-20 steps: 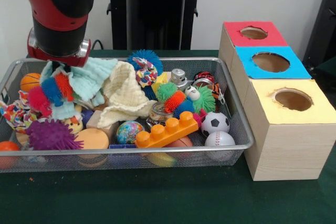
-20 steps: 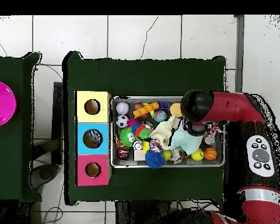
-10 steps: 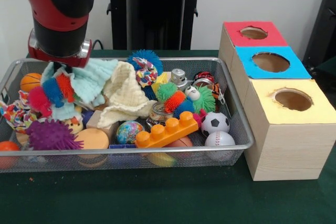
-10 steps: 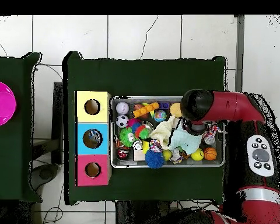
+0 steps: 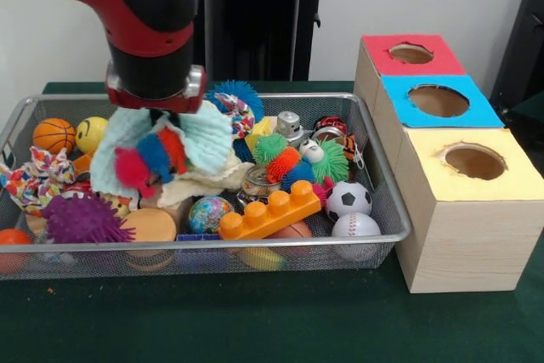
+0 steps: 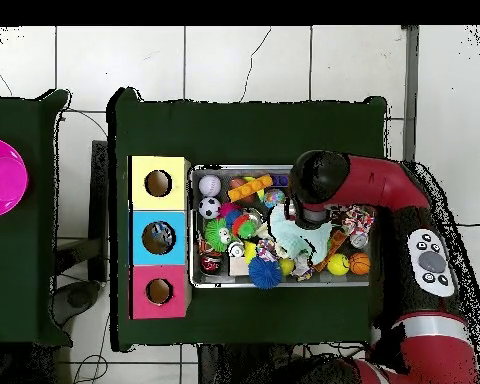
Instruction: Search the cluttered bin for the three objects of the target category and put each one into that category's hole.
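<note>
arm point(image 5: 144, 14) has swung from the bin's orange-ball end toward its middle, carrying the pale blue cloth point(image 5: 200, 138) and a red-blue spiky toy point(image 5: 149, 159) with it; that uncovered a yellow ball point(image 5: 89, 133) next to the orange ball point(image 5: 53, 134).

table point(image 5: 272, 320): dark green, holds bin + boxes. bin point(image 5: 387, 210): wire mesh, packed w/ toys. in the front view the boxes stand just beside its right end in a row: red top point(image 5: 384, 59) far, blue top point(image 5: 399, 108) mid, yellow top point(image 5: 510, 180) near. hole point(image 5: 438, 100) in the blue top is open; overhead view shows something inside it, can't tell what.

gripper point(image 5: 155, 125): buried in the cloth, clenched on it; cloth + spiky toy hang under the wrist.

cream cloth point(image 5: 204, 178) lies under/beside the blue one. orange brick point(image 5: 270, 210) at near rim, purple spiky ball point(image 5: 81, 218) near-left, soccer ball point(image 5: 348, 199) + baseball point(image 5: 355, 225) near-right.

bottles: none clearly visible in the clutter.
</note>
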You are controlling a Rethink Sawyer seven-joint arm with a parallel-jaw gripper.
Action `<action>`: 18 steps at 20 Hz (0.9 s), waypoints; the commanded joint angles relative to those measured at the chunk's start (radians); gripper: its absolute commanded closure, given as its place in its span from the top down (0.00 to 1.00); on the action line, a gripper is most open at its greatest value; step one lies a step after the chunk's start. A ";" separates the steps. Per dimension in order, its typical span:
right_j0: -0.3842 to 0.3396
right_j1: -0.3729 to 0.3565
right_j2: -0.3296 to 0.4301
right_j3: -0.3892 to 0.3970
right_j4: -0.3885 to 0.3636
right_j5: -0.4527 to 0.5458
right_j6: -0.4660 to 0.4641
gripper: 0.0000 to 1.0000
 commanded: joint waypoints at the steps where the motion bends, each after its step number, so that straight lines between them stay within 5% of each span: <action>1: 0.030 0.017 0.106 0.131 0.068 -0.107 0.051 0.00; 18: 0.131 -0.022 0.066 0.172 0.247 -0.137 0.149 0.00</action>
